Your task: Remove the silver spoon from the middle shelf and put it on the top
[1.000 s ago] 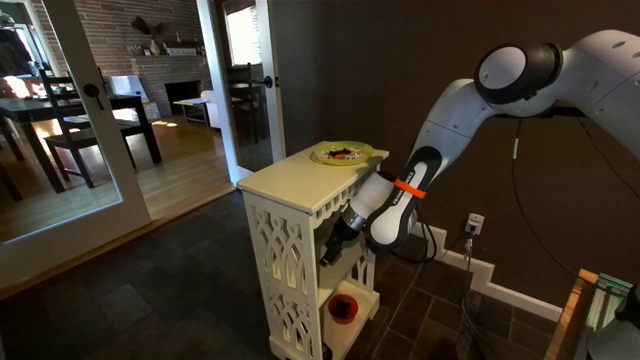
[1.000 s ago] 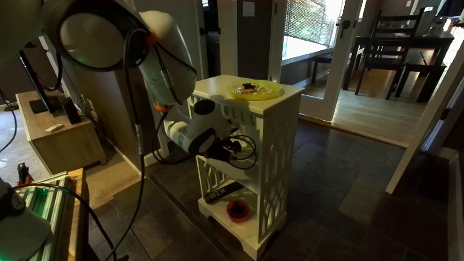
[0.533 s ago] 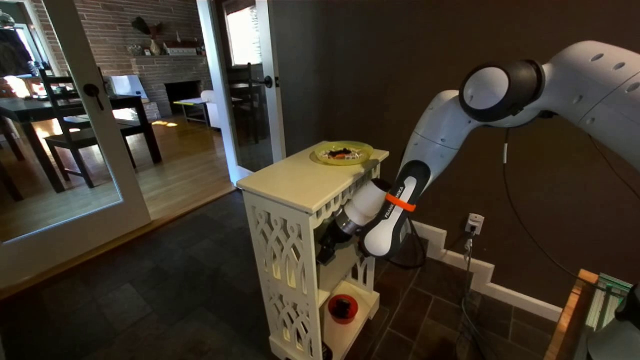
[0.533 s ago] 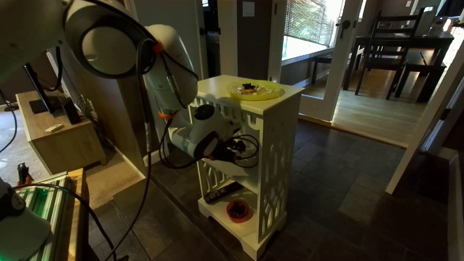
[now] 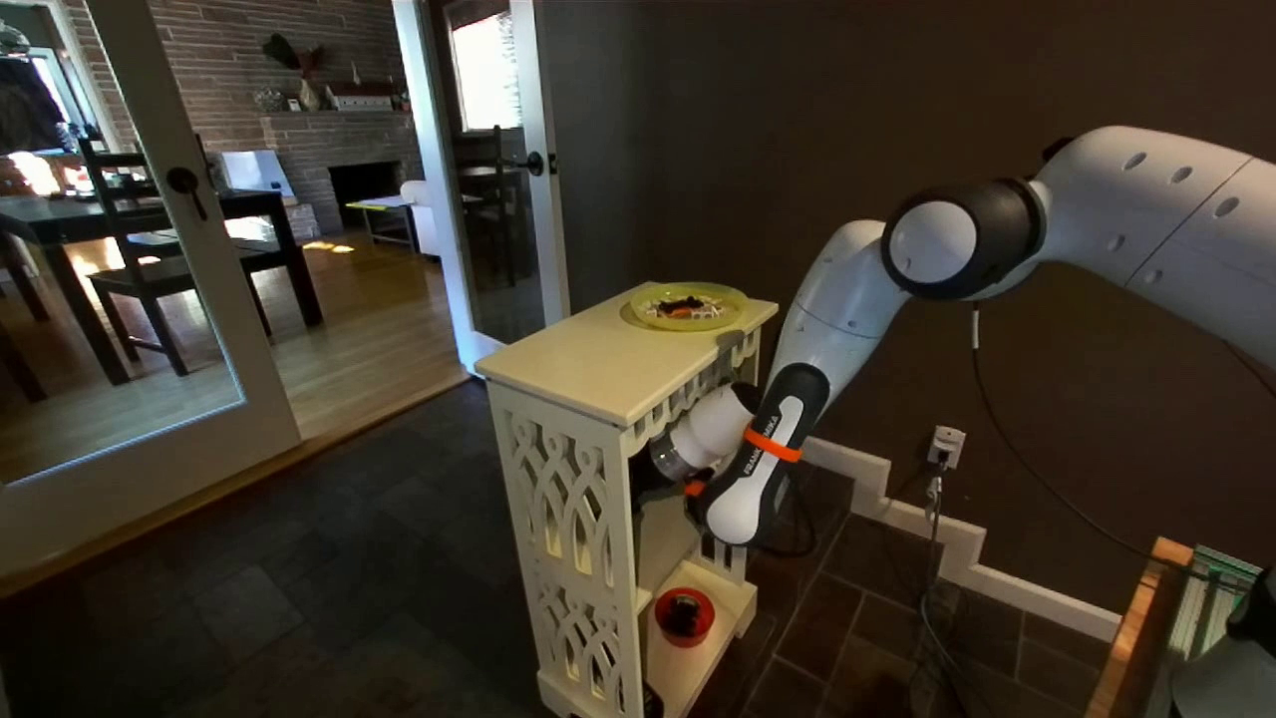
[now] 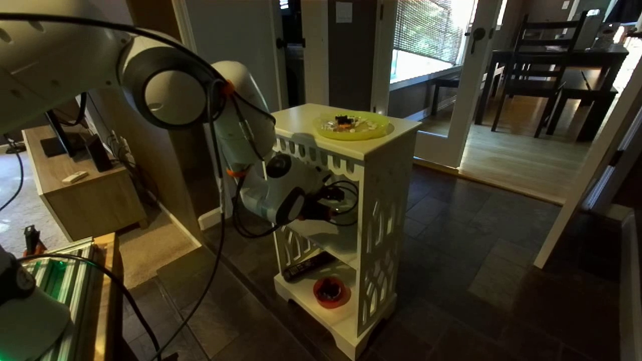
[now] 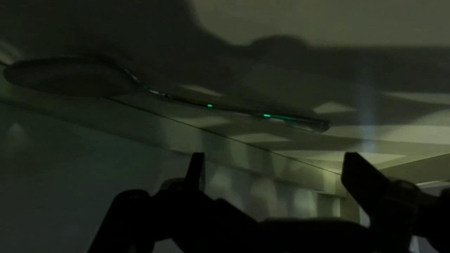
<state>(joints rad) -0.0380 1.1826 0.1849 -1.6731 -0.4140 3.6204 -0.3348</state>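
Note:
The silver spoon (image 7: 70, 77) shows in the wrist view. It lies across the picture on the middle shelf (image 7: 246, 21), bowl at the left, handle end at the right. I cannot make the spoon out in either exterior view. My gripper (image 7: 274, 154) is open with nothing between its fingers. The spoon's handle is higher in the picture than the fingertips and apart from them. The gripper is inside the stand's middle compartment, over the shelf (image 6: 326, 236), and in an exterior view it is mostly hidden by the side panel. The top (image 5: 573, 364) also shows in an exterior view (image 6: 296, 118).
A yellow-green plate (image 5: 738, 301) with small pieces stands on the top. A red bowl (image 5: 683, 638) and a black remote-like object (image 6: 308, 265) are on the lowest board. Lattice side panels (image 5: 558, 489) and scalloped trim (image 6: 321, 158) frame the compartment. A cable loop (image 6: 357, 198) hangs by the gripper.
The arm has come lower and pushed further into the stand. The gripper has moved deeper into the middle compartment and is now largely behind the side panel in an exterior view.

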